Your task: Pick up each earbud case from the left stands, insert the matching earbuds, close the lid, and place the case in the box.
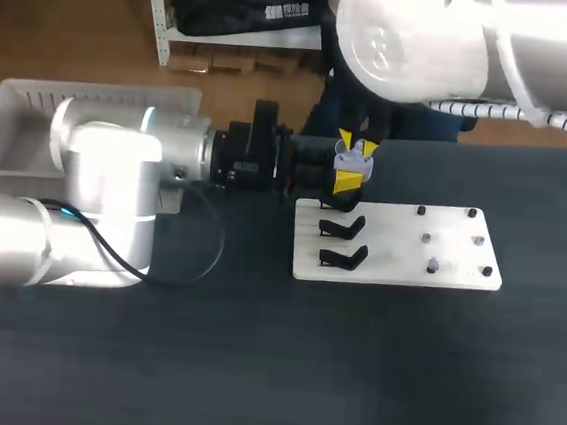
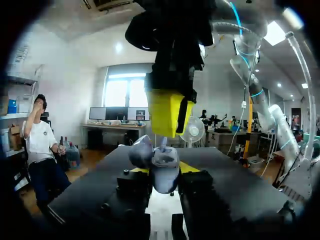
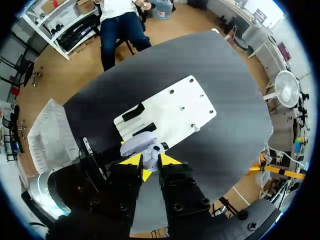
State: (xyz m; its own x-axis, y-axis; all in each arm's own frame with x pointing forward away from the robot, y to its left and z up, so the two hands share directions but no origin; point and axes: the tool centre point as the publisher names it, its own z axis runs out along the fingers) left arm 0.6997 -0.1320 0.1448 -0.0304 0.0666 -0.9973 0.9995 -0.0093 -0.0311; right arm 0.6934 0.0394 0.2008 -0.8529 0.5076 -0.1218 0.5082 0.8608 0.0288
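A lavender earbud case [image 1: 353, 161] hangs just off the far left corner of the white board [image 1: 409, 270]. My left gripper [image 1: 347, 182] comes in level from the left and is shut on the case body [image 2: 162, 167]; the lid [image 2: 140, 150] stands open. My right gripper [image 1: 356, 142] points straight down over the case. In the right wrist view the right gripper [image 3: 151, 161] is shut on a small pale earbud [image 3: 149, 159] right at the open case [image 3: 135, 146]. Two yellow fingers [image 2: 167, 112] of the right gripper show above the case.
Three empty black stands [image 1: 345, 226] [image 1: 345, 256] sit on the board's left part. Small pegs and a pale earbud [image 1: 433, 265] stand on its right part. A white box [image 1: 12, 111] lies at the far left, seen too as the box [image 3: 47, 135] beside my left arm.
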